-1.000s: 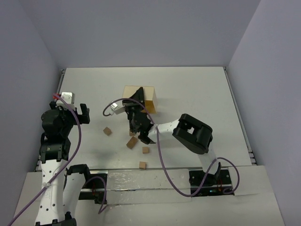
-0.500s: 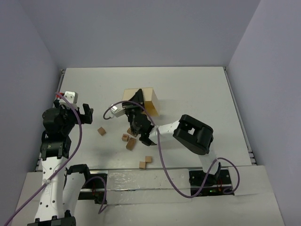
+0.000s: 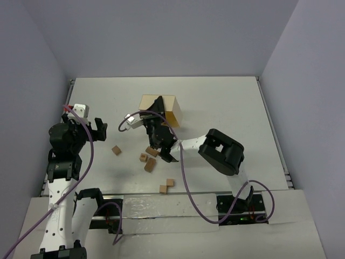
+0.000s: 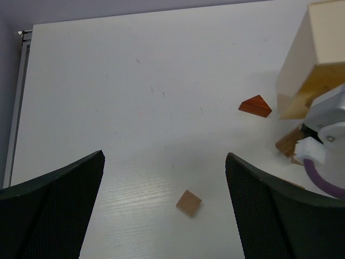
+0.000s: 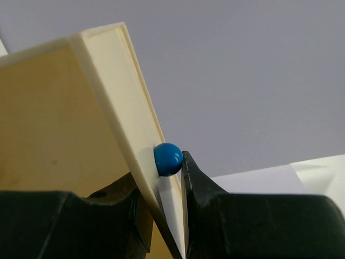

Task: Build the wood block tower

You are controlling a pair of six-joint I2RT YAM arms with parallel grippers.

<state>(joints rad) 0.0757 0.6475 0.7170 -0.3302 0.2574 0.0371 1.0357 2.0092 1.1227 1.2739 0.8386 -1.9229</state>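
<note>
No wood block tower shows; small tan blocks lie loose on the table (image 3: 226, 108): one at the left (image 3: 116, 150), a cluster (image 3: 149, 163) under the right wrist, and a pair (image 3: 167, 185) near the front edge. My right gripper (image 3: 158, 106) is shut on the wall of the pale wooden tray (image 3: 168, 106), which is tipped on edge. In the right wrist view the gripper (image 5: 161, 181) pinches the tray wall (image 5: 108, 81) just below a blue knob (image 5: 167, 159). My left gripper (image 4: 165, 156) hangs open above a single tan block (image 4: 188, 203).
A reddish-brown wedge (image 4: 255, 106) lies beside the tipped tray (image 4: 318, 54). The right wrist's white camera housing (image 4: 330, 121) and purple cable (image 4: 318, 178) sit at the right of the left wrist view. Grey walls enclose the table.
The right gripper has shifted the tipped tray slightly back. Blocks have tumbled and spread: one slid left, one rolled toward the front edge. The left arm has edged slightly right.
</note>
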